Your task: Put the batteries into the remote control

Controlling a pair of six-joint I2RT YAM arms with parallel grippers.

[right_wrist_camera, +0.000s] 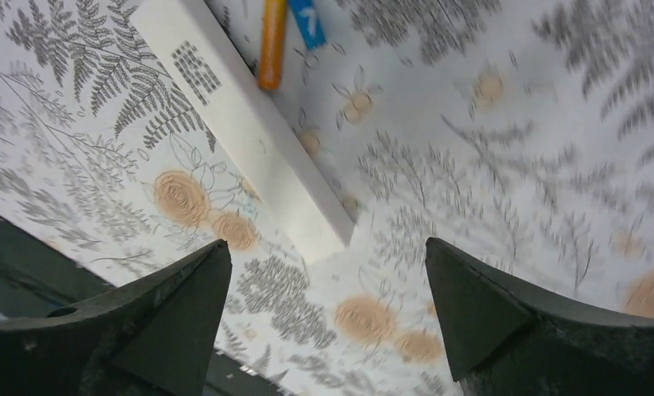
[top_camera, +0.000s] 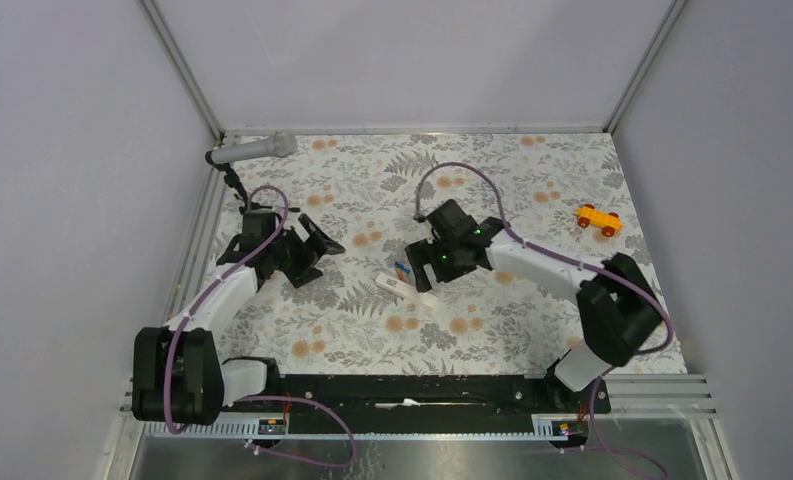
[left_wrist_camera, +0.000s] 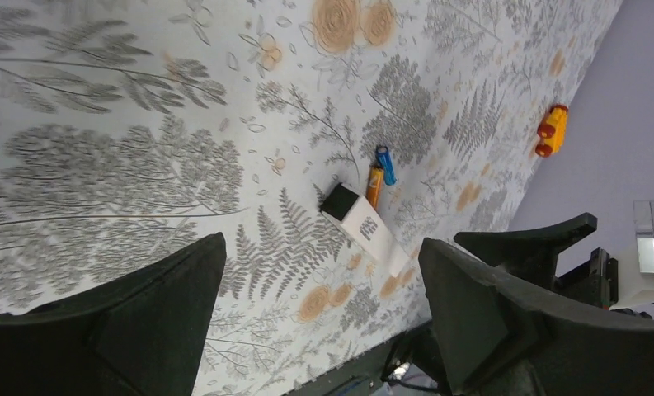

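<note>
The white remote control (top_camera: 404, 289) lies flat on the floral cloth near the table's middle; it also shows in the left wrist view (left_wrist_camera: 366, 227) and the right wrist view (right_wrist_camera: 249, 124). One orange battery (left_wrist_camera: 374, 186) and one blue battery (left_wrist_camera: 385, 164) lie on the cloth beside its dark slot end; both also show in the right wrist view, orange (right_wrist_camera: 271, 45) and blue (right_wrist_camera: 307, 21). My right gripper (top_camera: 424, 265) is open and empty, just right of the remote. My left gripper (top_camera: 310, 250) is open and empty, well left of it.
A grey microphone (top_camera: 255, 150) on a black tripod stands at the back left corner. An orange-yellow toy car (top_camera: 598, 220) sits at the right, also in the left wrist view (left_wrist_camera: 552, 129). Grey walls close in the back and sides.
</note>
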